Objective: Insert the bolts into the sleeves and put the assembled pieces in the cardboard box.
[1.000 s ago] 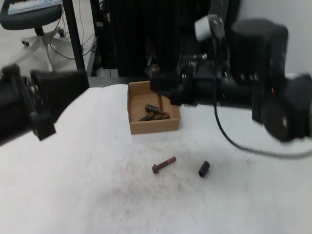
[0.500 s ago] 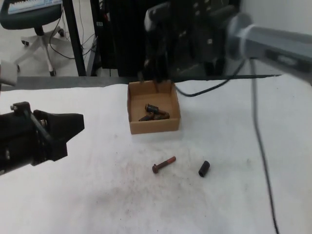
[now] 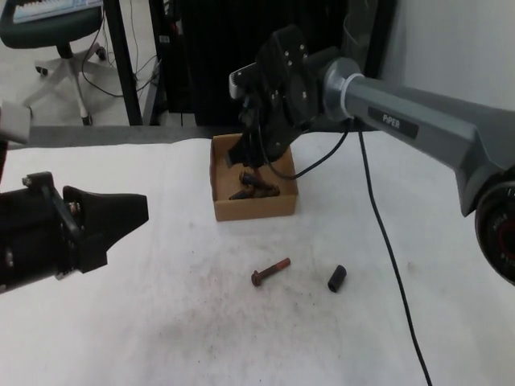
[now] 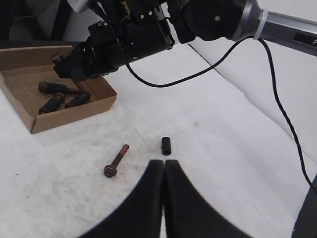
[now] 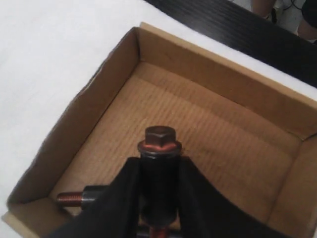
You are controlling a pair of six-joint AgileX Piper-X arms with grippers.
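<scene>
1. The right gripper (image 5: 158,191) is clamped on a rust-red hex-head bolt seated in a black cylindrical sleeve (image 5: 159,163). It holds this over the open brown cardboard box (image 3: 253,211) near the bench's far edge, likely to drop it beside the finished pieces (image 3: 256,185).
2. The left gripper (image 4: 164,167), fingers together and empty, hovers by the loose reddish bolt (image 3: 270,271) and short black sleeve (image 3: 336,278) mid-bench.
3. The smudged white cloth bench (image 3: 121,338) has a swivel chair (image 3: 44,28) behind it.

Corrugated cardboard box (image 3: 253,209), rusty metal bolt (image 3: 269,271), matt black sleeve (image 3: 336,278).
</scene>
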